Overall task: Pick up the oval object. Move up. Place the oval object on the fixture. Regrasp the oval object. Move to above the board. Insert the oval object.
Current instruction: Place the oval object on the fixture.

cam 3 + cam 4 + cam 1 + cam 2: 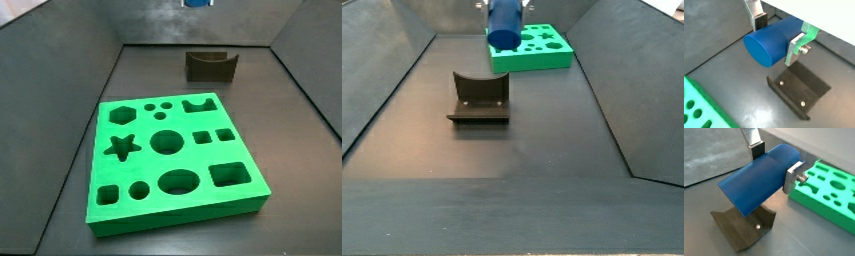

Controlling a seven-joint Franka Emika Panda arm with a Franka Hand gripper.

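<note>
— Peg sitting where right now?
— Hanging high above the fixture, gripper jaws clamping its sides, board lying well apart on the floor.

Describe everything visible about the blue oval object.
The oval object is a smooth, plain, matte blue short peg with oval ends. The gripper holds it by its sides between the silver fingers, lifted off the floor, above the fixture and touching nothing else.
</note>
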